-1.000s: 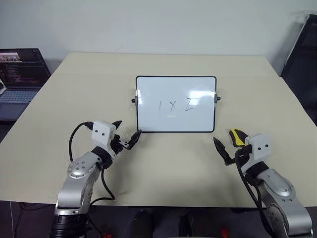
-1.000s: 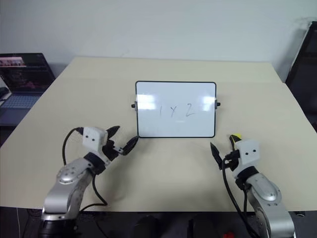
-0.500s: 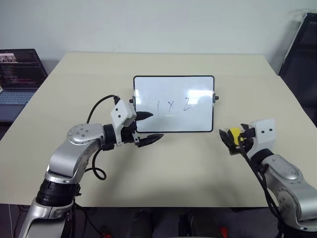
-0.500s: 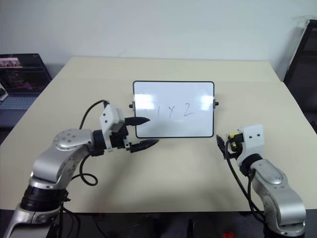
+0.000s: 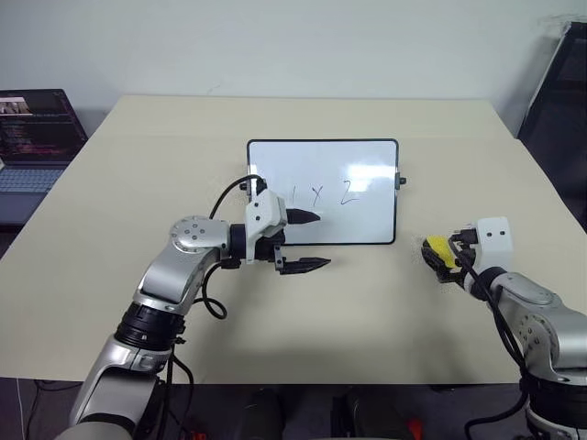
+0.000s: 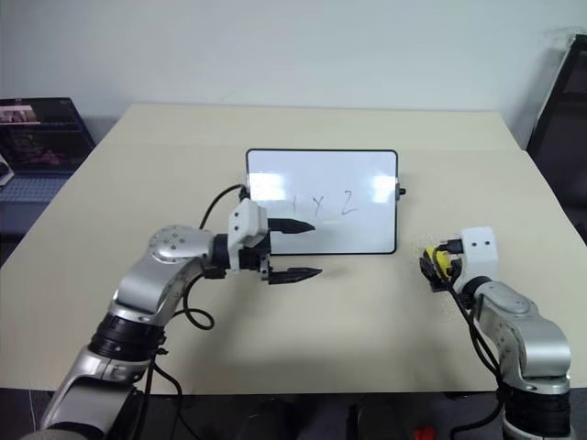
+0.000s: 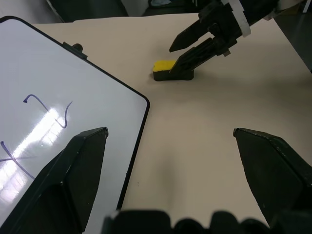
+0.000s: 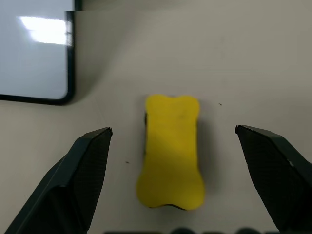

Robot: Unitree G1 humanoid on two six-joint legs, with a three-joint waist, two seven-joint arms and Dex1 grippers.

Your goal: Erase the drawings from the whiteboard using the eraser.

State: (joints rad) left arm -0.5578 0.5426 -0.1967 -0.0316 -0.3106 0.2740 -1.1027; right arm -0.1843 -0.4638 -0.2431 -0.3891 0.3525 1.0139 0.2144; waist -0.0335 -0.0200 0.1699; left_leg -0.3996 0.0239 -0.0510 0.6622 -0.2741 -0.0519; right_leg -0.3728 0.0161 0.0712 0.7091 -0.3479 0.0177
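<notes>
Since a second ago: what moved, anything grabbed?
The left gripper swung in from the table's near left to the whiteboard's lower left, one finger over it, open. The right gripper moved to straddle the eraser, open, nothing gripped. Whiteboard, drawings and eraser stayed as they were.

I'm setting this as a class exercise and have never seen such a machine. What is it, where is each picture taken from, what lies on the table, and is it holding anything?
It is a humanoid robot with two arms, each ending in a gripper of two black fingers. Two pictures come from cameras in its head, looking down over the beige table. The other two come from cameras on its wrists, looking along the fingers.

On the table lies a small glossy whiteboard with a thin black frame, bearing thin dark marker drawings. To its right lies a small yellow eraser block.

Nothing is held. The left gripper is open at the board's near edge. The right gripper is open, its fingers either side of the eraser, not touching.
</notes>
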